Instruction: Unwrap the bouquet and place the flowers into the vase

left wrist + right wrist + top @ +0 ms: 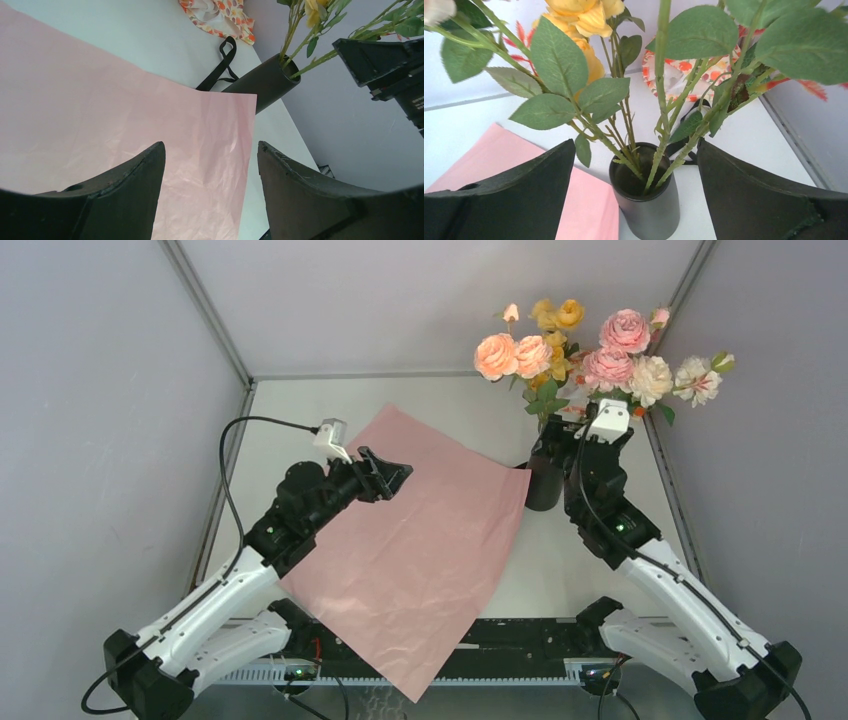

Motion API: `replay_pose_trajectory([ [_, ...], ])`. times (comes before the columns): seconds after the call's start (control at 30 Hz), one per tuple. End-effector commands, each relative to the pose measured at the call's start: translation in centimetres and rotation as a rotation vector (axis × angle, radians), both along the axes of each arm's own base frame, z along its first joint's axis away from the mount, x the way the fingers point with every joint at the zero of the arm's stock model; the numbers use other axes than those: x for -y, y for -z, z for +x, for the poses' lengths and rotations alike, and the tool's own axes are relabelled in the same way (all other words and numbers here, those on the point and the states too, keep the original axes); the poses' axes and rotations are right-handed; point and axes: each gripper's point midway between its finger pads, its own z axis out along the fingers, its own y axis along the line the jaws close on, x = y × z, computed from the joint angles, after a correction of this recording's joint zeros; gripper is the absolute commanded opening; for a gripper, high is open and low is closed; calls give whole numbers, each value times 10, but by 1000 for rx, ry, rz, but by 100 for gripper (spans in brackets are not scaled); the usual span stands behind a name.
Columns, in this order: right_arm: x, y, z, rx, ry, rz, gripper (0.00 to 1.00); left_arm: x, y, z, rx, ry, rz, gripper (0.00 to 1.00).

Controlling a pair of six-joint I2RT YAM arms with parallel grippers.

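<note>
The flowers (600, 355), peach, yellow, pink and cream roses, stand with their green stems (659, 150) inside the black vase (543, 485) at the back right. My right gripper (635, 142) hangs just above the vase (649, 205), open, with its fingers wide on either side of the stems and touching none. The bouquet's pink wrapping paper (420, 540) lies flat across the middle of the table. My left gripper (395, 475) hovers over the paper's far part, open and empty; in its wrist view the paper (125, 125) fills the ground below the left gripper (210, 144).
A black ribbon (222, 65) lies on the table beside the vase (265, 82). An orange-and-white floral-print cloth (220, 15) sits behind it by the back wall. Grey walls close in the table (300, 410) on three sides. The paper overhangs the near edge.
</note>
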Motion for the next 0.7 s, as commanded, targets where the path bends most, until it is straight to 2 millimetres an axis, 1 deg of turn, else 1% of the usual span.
replay_pose_trajectory([
  [0.0,-3,-35,-9,74,-51,79,100,3,-7,3,26,-3,-27,72],
  [0.23,8,-49,-23,122,-17,143,100,3,-5,3,23,-3,-26,72],
  [0.4,20,-65,-42,177,1,209,100,4,-5,3,21,-2,-28,72],
  [0.47,26,-71,-53,203,5,241,100,4,-6,3,22,-2,-31,72],
  [0.53,30,-82,-64,242,-11,280,100,3,-8,3,25,-3,-35,72],
  [0.67,41,-106,-99,346,-72,403,100,3,-12,2,30,-2,-44,72],
])
